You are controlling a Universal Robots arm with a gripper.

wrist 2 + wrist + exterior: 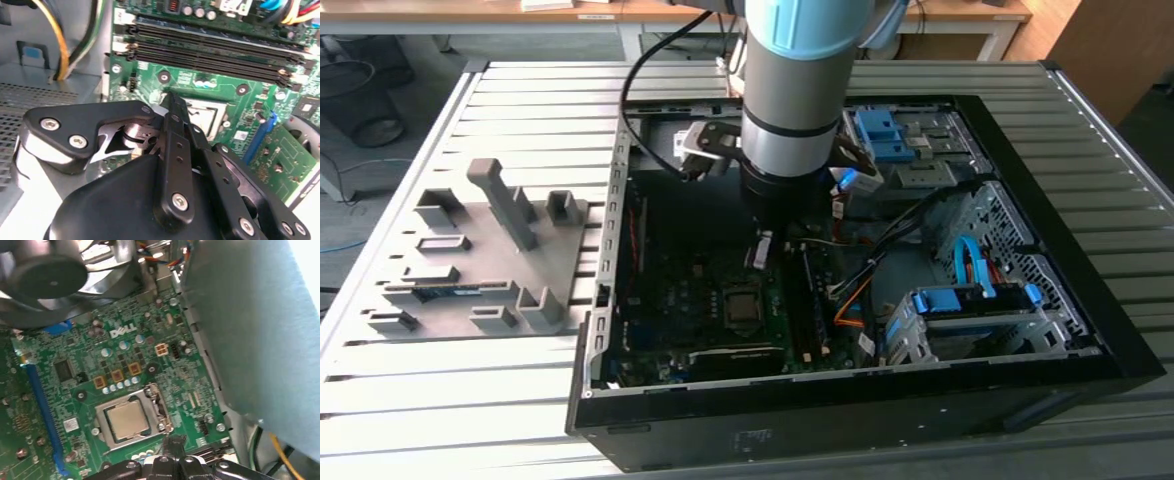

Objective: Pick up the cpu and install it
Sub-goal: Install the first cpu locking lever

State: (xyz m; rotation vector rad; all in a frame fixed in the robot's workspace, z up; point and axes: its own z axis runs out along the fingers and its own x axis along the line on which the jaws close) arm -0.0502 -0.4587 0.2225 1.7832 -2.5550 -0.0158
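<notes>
Fingers first: found them drawn together tip to tip on the gripper [170,102], with nothing seen clamped between them. Noted the closed tips hanging just above the green motherboard [75,365], near one edge of the socket, apart from the chip.

Saw the cpu [127,420] as a small flat square with a dull silvery face, lying level in its socket in the first wrist view. Made out a thin metal frame [159,405] around it, with a latch part along one side. Caught the same pale square [207,114] in the second wrist view, half hidden behind the black finger linkage.

Counted several long black memory slots [210,50] running past the socket, and a blue slot [42,405] on the other side. Spotted yellow and black cables [60,45] against the grey case wall. Marked a blurred round fan [50,275] and a broad grey panel [250,325] crowding the first wrist view.

From the exterior view, watched the arm [794,90] reach straight down into the open computer case [854,400], blocking the upper part of the board. Placed blue drive brackets [881,135] toward the exterior view's right, and a grey fixture tray [480,250] on the slatted table [520,90] toward its left.
</notes>
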